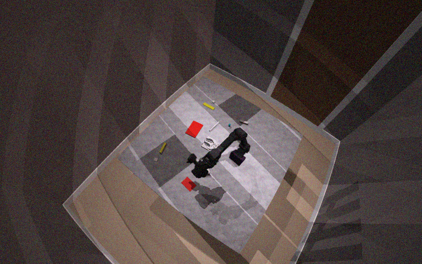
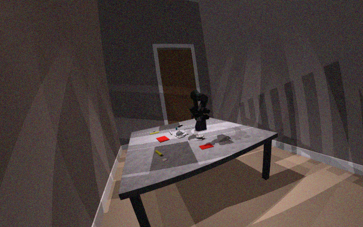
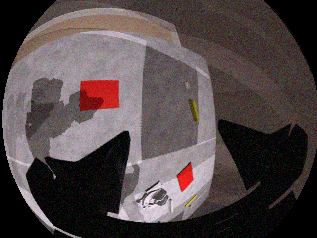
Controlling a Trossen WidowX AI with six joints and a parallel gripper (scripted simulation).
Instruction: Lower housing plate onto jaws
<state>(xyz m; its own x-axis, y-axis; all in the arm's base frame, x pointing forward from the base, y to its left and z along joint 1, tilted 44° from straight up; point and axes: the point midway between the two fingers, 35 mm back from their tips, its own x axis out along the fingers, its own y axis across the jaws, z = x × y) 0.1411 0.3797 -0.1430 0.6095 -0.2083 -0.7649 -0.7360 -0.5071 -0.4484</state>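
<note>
A white piece with curved black-and-white parts [image 1: 209, 143] [image 2: 181, 134] [image 3: 155, 197] lies on the table; the jaws, pins and plate in it are too small to tell apart, and I cannot tell if it is level or closed. A second small white piece [image 2: 200, 137] lies in front of the arm's base in the exterior view. It is mostly hidden under the arm in the top view. Which piece is the housing plate is unclear. My gripper [image 3: 175, 129] is open and empty, raised above the table and away from the curved piece.
Red squares lie at the near side [image 1: 187, 183] [image 2: 206, 146] [image 3: 111, 94] and farther over [image 1: 194, 128] [image 2: 162, 138] [image 3: 185, 178]. Yellow bars [image 1: 162, 148] [image 1: 209, 106], a white rod [image 1: 214, 126] and a teal bit [image 1: 229, 125] lie around. Arm shadows cross the table.
</note>
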